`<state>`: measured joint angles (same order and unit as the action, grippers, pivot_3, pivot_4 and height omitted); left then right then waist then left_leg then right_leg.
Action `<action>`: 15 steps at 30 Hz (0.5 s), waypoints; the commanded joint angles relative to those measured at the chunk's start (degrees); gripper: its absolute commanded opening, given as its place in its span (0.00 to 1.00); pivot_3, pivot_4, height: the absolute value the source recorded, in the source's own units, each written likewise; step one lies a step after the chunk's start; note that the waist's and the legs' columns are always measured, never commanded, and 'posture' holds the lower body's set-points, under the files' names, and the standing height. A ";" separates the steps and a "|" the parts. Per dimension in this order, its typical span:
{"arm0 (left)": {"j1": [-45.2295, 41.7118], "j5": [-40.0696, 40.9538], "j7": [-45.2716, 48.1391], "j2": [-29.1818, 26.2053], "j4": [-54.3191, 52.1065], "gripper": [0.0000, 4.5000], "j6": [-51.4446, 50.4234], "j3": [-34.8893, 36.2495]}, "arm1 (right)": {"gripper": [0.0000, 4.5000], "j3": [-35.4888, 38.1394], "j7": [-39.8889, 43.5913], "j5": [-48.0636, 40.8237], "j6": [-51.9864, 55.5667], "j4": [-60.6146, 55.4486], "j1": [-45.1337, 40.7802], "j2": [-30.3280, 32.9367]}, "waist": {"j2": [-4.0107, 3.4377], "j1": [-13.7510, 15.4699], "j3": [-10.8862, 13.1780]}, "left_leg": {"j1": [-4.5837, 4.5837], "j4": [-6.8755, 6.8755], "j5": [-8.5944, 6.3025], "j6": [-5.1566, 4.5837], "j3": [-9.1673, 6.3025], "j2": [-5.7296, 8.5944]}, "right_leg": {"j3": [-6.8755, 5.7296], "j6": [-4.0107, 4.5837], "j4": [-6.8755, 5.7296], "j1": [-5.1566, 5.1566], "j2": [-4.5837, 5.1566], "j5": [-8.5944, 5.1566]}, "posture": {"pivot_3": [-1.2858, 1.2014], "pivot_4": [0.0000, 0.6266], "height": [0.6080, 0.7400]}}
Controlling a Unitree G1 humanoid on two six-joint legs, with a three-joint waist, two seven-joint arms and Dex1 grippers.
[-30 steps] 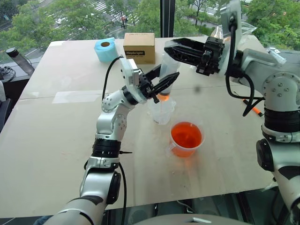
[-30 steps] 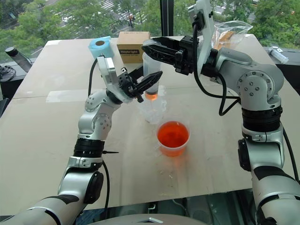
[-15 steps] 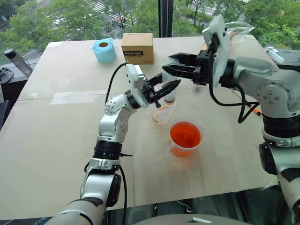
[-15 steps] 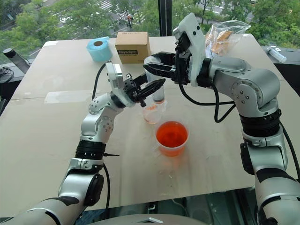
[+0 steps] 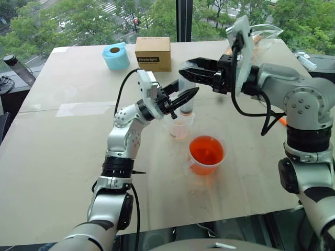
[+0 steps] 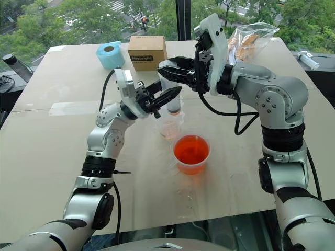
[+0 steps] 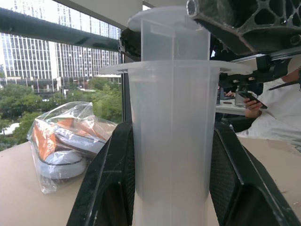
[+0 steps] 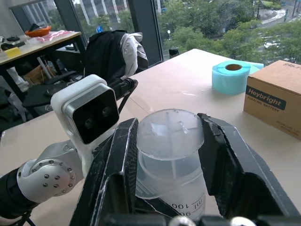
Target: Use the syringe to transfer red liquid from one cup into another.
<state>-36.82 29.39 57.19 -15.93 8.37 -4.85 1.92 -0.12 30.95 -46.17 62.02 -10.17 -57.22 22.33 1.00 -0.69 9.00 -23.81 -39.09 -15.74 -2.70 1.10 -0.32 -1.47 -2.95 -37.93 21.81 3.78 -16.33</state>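
Note:
The syringe stands upright over the narrower cup, its nozzle end tinted orange. My left gripper is shut on its clear barrel, one black finger on each side. From the right, my right gripper reaches level over the top and is shut on the plunger's round head. A little pale red liquid lies in the narrower cup. The wider cup stands just to its front right, holding the red liquid.
At the table's far side stand a blue tape roll and a cardboard box. A clear plastic bag lies at the far right, and an orange-handled tool behind my right arm. A dark bottle stands beyond the left edge.
The whole picture has shifted with the camera. My right gripper has sunk a little on the plunger. The left gripper has kept the barrel in place over the narrower cup.

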 commanded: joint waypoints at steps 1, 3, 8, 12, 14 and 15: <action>-3.39 3.77 -1.81 -1.43 -6.29 0.32 0.31 4.51 | 0.31 -3.79 1.74 0.98 3.10 -0.14 1.72 1.37 | 0.00 -0.01 0.00 | 0.00 0.00 0.00 0.00 0.00 0.00 | 0.00 0.00 0.00 0.00 -0.02 0.00 | 0.52 0.24 1.00; -3.31 3.93 -1.81 -2.11 -7.21 0.32 -0.35 4.77 | 0.31 -5.25 3.04 1.99 2.91 -0.41 1.87 2.32 | 0.00 -0.02 0.00 | 0.00 0.00 0.00 0.00 0.00 0.00 | 0.00 0.00 0.00 0.00 -0.03 0.00 | 0.52 0.24 1.00; -3.12 4.15 -2.11 -3.26 -8.85 0.32 -1.47 5.19 | 0.31 -5.02 4.16 1.84 2.01 -0.12 1.37 1.32 | -0.01 -0.06 0.00 | 0.01 0.02 0.00 0.00 0.00 0.00 | 0.01 0.00 0.01 0.01 -0.04 0.00 | 0.52 0.24 1.00; -2.27 3.89 -2.21 -3.29 -9.37 0.32 -1.58 4.92 | 0.42 -3.34 4.64 2.69 -1.73 1.85 0.17 -0.62 | -0.01 -0.10 0.01 | 0.01 0.02 0.00 0.00 0.00 0.00 | 0.03 0.00 0.01 0.02 -0.05 0.00 | 0.52 0.24 1.00; -1.92 3.80 -2.40 -3.11 -9.69 0.32 -1.63 4.71 | 0.63 -3.39 5.28 3.20 -2.11 1.94 0.14 -0.30 | -0.01 -0.02 0.01 | 0.00 0.02 0.00 0.00 0.00 0.00 | 0.01 0.00 0.00 0.02 -0.05 0.00 | 0.52 0.24 1.00; -1.83 3.81 -2.50 -3.06 -9.77 0.32 -1.66 4.65 | 0.74 -3.29 5.41 3.43 -2.22 1.94 0.13 -0.25 | -0.01 -0.03 0.01 | -0.01 0.02 0.00 0.00 0.00 0.00 | 0.00 0.00 -0.01 0.02 -0.05 0.00 | 0.52 0.24 1.00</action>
<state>-36.80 30.64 55.53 -18.96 4.20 -8.16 4.14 -1.73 35.39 -43.08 58.85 -8.55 -57.83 21.81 0.99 -0.72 9.00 -23.82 -39.07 -15.74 -2.70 1.09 -0.32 -1.47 -2.96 -37.94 21.83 3.74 -16.33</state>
